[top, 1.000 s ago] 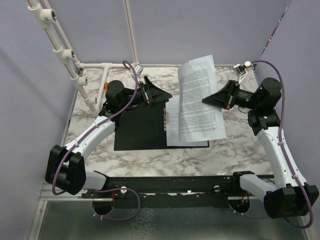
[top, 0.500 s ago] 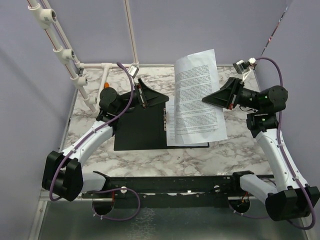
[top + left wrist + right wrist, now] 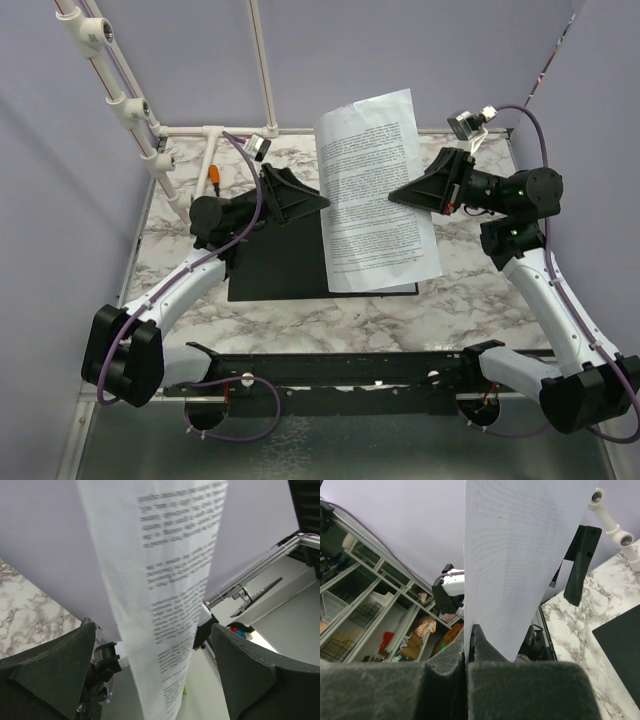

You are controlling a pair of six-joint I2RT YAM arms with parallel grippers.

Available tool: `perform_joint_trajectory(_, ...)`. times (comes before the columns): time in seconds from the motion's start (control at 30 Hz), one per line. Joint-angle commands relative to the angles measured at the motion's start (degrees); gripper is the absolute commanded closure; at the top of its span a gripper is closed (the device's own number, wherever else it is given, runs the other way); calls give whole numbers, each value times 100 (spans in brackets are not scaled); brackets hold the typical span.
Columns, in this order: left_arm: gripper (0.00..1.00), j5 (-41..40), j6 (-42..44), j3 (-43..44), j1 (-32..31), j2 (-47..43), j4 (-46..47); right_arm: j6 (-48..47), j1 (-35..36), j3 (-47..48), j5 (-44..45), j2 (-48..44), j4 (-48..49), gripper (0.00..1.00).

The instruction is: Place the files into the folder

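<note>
Over marble table, files lengthwise near-to-far in right pincer

Files above right half of folder

**Top view.** The sheet covers most of the right half of the open folder, hiding its spine and whatever lies there. The print is too small to read.

**Left wrist view.** The sheet runs off the upper and lower edges, and its text is blurred. Both fingers of the left gripper are cut off at the bottom.

**Right wrist view.** The sheet leaves the frame at the top. Its lower edge disappears between the pressed-together fingers of the right gripper.
</note>
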Motion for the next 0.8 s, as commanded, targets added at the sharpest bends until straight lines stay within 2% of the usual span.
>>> perform_joint_trajectory(0.0, 1, 88, -777, -125, -119, -23, 1562, -253, 139, 145, 264, 129, -119, 99)
perform_joint_trajectory(0.1, 3, 4, -1499, -167, -236, 159, 2738, -724, 159, 152, 344, 144, -757, 99)
perform_joint_trajectory(0.17, 14, -74, -1999, -172, -254, 313, 3443, -1007, 157, 162, 400, 112, -1092, 99)
perform_joint_trajectory(0.27, 35, -117, -2418, -181, -260, 525, 3976, -1528, 153, 255, 514, 42, -1811, 99)
perform_joint_trajectory(0.37, 50, -119, -2479, -243, -251, 628, 4037, -1953, 159, 348, 686, -80, -2483, 99)
perform_joint_trajectory(0.57, 67, -72, -2442, -293, -251, 736, 4000, -2564, 159, 536, 979, -286, -3294, 99)
perform_joint_trajectory(0.77, 84, -7, -2027, -452, -251, 717, 3372, -2918, 153, 671, 1147, -378, -3808, 99)
